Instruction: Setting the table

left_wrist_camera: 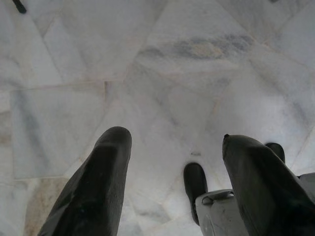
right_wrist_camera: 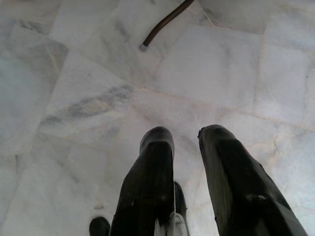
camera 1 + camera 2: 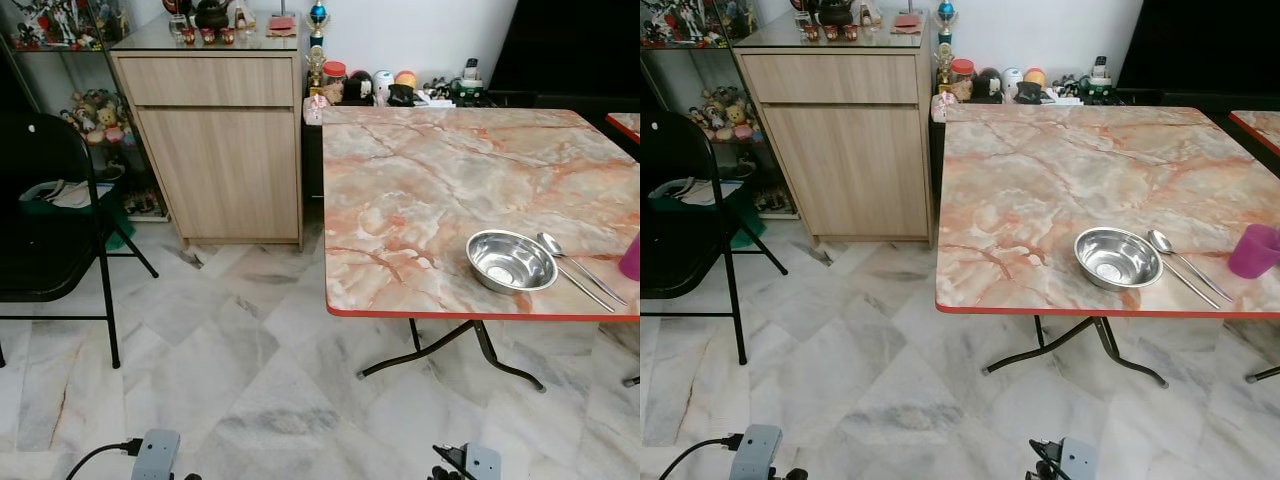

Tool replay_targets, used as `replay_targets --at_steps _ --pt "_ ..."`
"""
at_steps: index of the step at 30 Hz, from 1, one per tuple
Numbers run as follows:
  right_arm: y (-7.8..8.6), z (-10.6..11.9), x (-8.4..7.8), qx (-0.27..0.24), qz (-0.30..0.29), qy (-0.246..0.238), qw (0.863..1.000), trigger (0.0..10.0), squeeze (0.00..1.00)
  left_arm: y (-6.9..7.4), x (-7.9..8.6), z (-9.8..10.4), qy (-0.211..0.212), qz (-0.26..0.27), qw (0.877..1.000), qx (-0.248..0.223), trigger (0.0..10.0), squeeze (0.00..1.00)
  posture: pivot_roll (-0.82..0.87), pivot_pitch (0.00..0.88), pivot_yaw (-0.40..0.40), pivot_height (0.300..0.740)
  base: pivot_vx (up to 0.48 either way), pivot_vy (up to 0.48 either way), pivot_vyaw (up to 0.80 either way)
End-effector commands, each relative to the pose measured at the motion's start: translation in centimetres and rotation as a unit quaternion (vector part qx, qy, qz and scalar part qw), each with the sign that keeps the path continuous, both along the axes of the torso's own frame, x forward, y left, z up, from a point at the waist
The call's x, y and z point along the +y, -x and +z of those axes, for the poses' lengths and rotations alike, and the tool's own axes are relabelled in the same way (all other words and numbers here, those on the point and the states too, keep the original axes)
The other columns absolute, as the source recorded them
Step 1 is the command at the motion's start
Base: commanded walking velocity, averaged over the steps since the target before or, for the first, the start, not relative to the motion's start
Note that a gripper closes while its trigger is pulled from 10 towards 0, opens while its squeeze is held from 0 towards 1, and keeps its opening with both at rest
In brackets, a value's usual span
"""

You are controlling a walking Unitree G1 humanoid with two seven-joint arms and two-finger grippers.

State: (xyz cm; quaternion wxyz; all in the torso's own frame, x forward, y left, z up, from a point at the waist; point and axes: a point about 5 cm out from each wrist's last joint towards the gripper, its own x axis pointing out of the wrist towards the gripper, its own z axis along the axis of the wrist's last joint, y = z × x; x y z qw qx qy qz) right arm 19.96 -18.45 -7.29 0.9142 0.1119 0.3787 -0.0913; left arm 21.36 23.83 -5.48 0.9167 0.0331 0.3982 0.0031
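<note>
A marble-patterned table (image 3: 430, 190) with a red rim stands ahead on the right. Near its front edge sits an empty steel bowl (image 3: 511, 261), with a metal spoon (image 3: 555, 245) and a thin utensil lying just right of it. A magenta cup (image 3: 1253, 250) stands further right at the table's edge. Both arms hang low over the floor, away from the table. My left gripper (image 1: 172, 135) is open wide with nothing between its fingers. My right gripper (image 2: 186, 132) is open by a narrow gap and empty.
A wooden cabinet (image 3: 215, 140) stands left of the table, with jars and small items (image 3: 390, 88) on a low shelf behind the table. A black folding chair (image 3: 50, 200) is at far left. Black table legs (image 3: 480, 350) splay over the marble floor (image 3: 250, 380). A second table's corner (image 3: 625, 122) is at right.
</note>
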Motion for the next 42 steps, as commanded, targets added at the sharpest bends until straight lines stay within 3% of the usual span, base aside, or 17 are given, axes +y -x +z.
replay_targets --at_steps 1,7,9,10,19,24,28,33,38,42 --pt "0.8 -0.4 -0.1 0.012 -0.008 -0.002 1.000 10.0 0.00 1.0 -0.1 -0.7 0.005 0.007 1.000 0.014 10.0 0.00 0.04 0.036 0.010 0.740 0.000 0.000 0.00" --pt "1.2 -0.5 -0.4 0.009 -0.010 0.000 1.000 10.0 0.00 2.0 -0.3 -1.2 0.008 0.009 1.000 0.026 10.0 0.00 0.03 0.045 -0.006 0.740 0.000 0.000 0.00" --pt "1.5 -0.6 -0.5 0.008 -0.008 0.002 1.000 10.0 0.00 2.6 -0.3 -1.5 0.007 0.009 0.999 0.036 10.0 0.00 0.04 0.046 -0.015 0.740 0.000 0.000 0.00" --pt "1.8 -0.7 -0.9 0.005 -0.004 0.006 1.000 10.0 0.00 3.6 -0.4 -2.0 0.006 0.006 0.999 0.048 10.0 0.00 0.04 0.043 -0.013 0.740 0.000 0.000 0.00" --pt "2.3 -0.7 -1.3 0.000 0.002 0.013 1.000 10.0 0.00 4.4 -0.1 -2.2 0.000 -0.004 0.999 0.048 10.0 0.00 0.04 0.034 -0.024 0.740 0.000 0.000 0.00" --pt "1.9 0.2 -2.7 -0.062 -0.005 0.027 0.998 10.0 0.00 4.3 0.5 -1.6 -0.009 -0.024 1.000 0.000 10.0 0.00 0.06 0.038 -0.028 0.740 0.000 0.000 0.00" --pt "1.8 1.8 -4.0 -0.156 0.007 0.045 0.987 10.0 0.00 4.2 1.7 -0.4 -0.002 -0.004 0.997 -0.073 10.0 0.00 0.06 0.060 -0.039 0.740 0.000 0.000 0.00" --pt "2.6 3.5 -5.2 -0.219 0.015 0.075 0.973 10.0 0.00 4.8 2.1 0.5 -0.008 -0.002 0.992 -0.128 10.0 0.00 0.06 0.074 -0.052 0.740 0.000 0.000 0.00" --pt "4.3 4.9 -6.1 -0.255 0.017 0.097 0.962 10.0 0.00 5.4 2.5 1.7 -0.013 -0.017 0.984 -0.175 10.0 0.00 0.08 0.086 -0.054 0.740 0.000 0.000 0.00" --pt "5.6 4.7 -7.2 -0.236 0.000 0.105 0.966 10.0 0.00 5.6 3.1 1.8 -0.017 -0.018 0.985 -0.172 10.0 0.00 0.07 0.094 -0.050 0.740 0.000 0.000 0.00"
